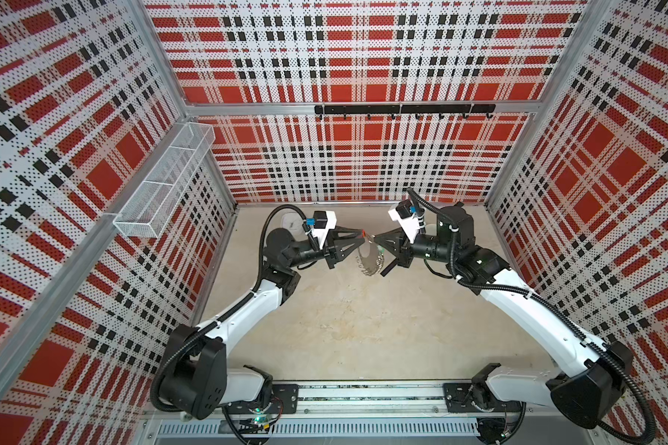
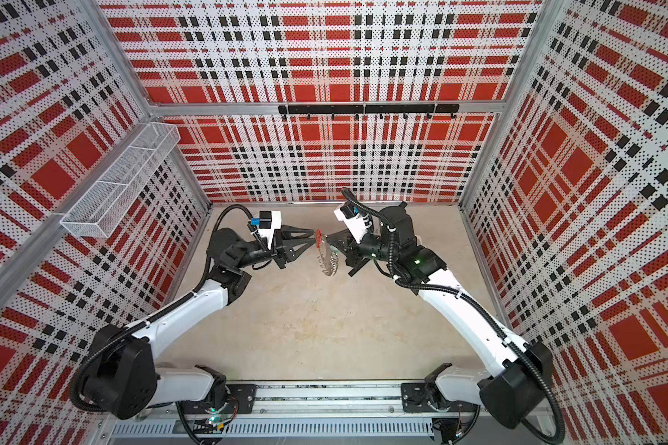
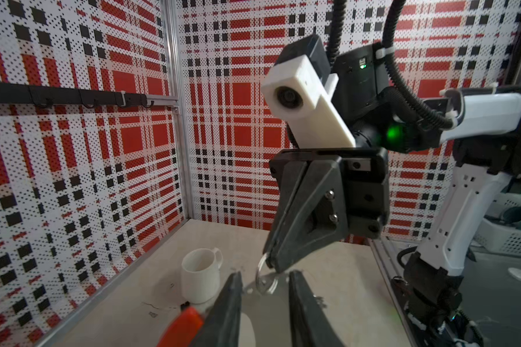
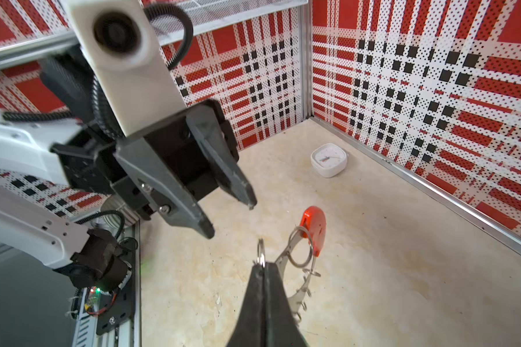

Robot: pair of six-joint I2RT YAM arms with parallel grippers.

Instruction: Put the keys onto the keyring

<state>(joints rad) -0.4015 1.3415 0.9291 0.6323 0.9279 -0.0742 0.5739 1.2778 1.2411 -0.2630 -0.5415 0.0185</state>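
Where the two arms meet over the back half of the table, the right gripper point(image 4: 263, 270) has its jaws pressed flat together on one small wire loop point(image 4: 261, 251) at the rim of the keyring point(image 1: 368, 262). The left gripper point(image 4: 227, 214) faces it with its fingers spread. In the left wrist view the grey plate of the ring passes between them, though I cannot tell whether either finger touches it.

The keyring hangs clear of the table, on edge rather than flat. Its long axis runs steeply. The red curved section point(image 4: 315, 225) is uppermost, level with both sets of fingertips, and the grey rim with its wire loops trails down and toward the front rail point(image 1: 363, 397). A speck of green point(image 2: 336, 252) shows at the rim beside the right gripper in a top view, too small for me to say what it is.

Below and in front of the ring the tabletop point(image 1: 363, 331) lies bare and broad all the way to the front rail. Further back there is less room. A white mug point(image 3: 200, 276) stands near the back wall point(image 1: 363, 162) on the right arm's side. A white square clock point(image 4: 328, 159) sits in the back corner on the left arm's side, well apart from the ring.
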